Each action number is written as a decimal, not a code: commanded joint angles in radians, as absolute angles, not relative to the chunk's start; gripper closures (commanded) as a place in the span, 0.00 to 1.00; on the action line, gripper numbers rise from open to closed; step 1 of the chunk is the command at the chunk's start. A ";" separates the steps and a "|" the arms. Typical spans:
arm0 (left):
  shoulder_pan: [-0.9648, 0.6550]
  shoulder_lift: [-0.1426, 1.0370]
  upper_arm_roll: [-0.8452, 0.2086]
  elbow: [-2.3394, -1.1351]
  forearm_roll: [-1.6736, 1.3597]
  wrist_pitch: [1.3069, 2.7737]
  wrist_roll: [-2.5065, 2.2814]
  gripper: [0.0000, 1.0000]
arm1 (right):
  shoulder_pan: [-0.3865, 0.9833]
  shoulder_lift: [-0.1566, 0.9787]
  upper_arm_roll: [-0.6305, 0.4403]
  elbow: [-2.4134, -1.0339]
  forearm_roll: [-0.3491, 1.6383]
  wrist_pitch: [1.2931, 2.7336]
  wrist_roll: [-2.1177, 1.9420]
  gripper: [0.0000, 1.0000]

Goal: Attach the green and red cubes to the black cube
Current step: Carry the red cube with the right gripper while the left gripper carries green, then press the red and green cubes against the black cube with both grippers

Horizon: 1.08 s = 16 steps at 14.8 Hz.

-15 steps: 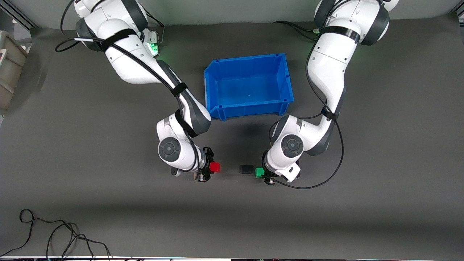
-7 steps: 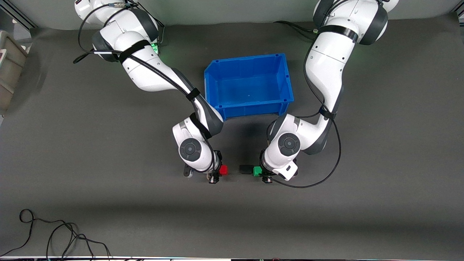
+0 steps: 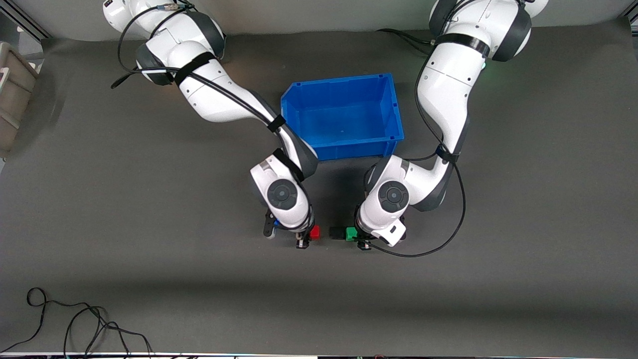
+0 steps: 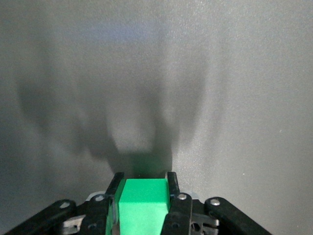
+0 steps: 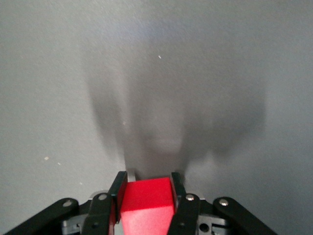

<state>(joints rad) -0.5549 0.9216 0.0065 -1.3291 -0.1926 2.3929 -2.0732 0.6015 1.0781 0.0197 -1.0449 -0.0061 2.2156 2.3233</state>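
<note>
The black cube point(image 3: 337, 233) sits on the grey table, nearer the front camera than the blue bin. My left gripper point(image 3: 356, 236) is shut on the green cube point(image 3: 351, 233) and holds it against the side of the black cube that faces the left arm's end. My right gripper point(image 3: 307, 236) is shut on the red cube point(image 3: 314, 232), a small gap short of the black cube's other side. In the left wrist view the green cube point(image 4: 143, 203) fills the left gripper point(image 4: 144, 182). In the right wrist view the red cube point(image 5: 146, 198) sits in the right gripper point(image 5: 148, 183). The black cube is out of both wrist views.
An empty blue bin point(image 3: 349, 148) stands between the two arms, farther from the front camera than the cubes. A beige container point(image 3: 12, 94) sits at the right arm's end of the table. A black cable point(image 3: 75, 324) lies near the front edge.
The right gripper has carried the red cube toward the black cube, closing most of the gap. The left gripper has brought the green cube up against the black cube.
</note>
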 commanded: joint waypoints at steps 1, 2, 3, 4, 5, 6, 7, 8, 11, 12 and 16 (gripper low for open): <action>-0.572 0.913 0.021 -1.336 -0.187 2.393 -2.102 1.00 | 0.632 1.095 0.005 -1.011 -0.040 2.194 2.367 1.00; -0.574 0.913 0.021 -1.336 -0.187 2.393 -2.102 1.00 | 0.632 1.095 0.005 -1.014 -0.041 2.194 2.367 1.00; -0.575 0.913 0.021 -1.336 -0.187 2.393 -2.103 1.00 | 0.632 1.095 0.005 -1.019 -0.043 2.195 2.365 1.00; -0.575 0.913 0.021 -1.336 -0.187 2.391 -2.103 1.00 | 0.632 1.097 0.005 -1.020 -0.051 2.195 2.367 1.00; -0.575 0.913 0.021 -1.336 -0.187 2.391 -2.103 1.00 | 0.632 1.097 0.006 -1.022 -0.055 2.195 2.367 1.00; -0.575 0.913 0.021 -1.336 -0.187 2.391 -2.103 1.00 | 0.634 1.098 0.006 -1.022 -0.054 2.197 2.368 1.00; -0.577 0.913 0.023 -1.336 -0.184 2.391 -2.103 1.00 | 0.634 1.103 0.006 -1.022 -0.052 2.197 2.368 1.00; -0.577 0.913 0.023 -1.336 -0.180 2.391 -2.103 1.00 | 0.634 1.109 0.006 -1.020 -0.052 2.200 2.372 1.00; -0.575 0.913 0.023 -1.333 -0.176 2.391 -2.118 1.00 | 0.621 1.111 0.006 -1.019 -0.054 2.221 2.393 1.00; -0.575 0.913 0.023 -1.333 -0.175 2.391 -2.118 1.00 | 0.618 1.112 0.006 -1.019 -0.054 2.238 2.393 1.00; -0.577 0.911 0.023 -1.328 -0.179 2.393 -2.121 1.00 | 0.620 1.118 0.006 -1.011 -0.054 2.246 2.401 1.00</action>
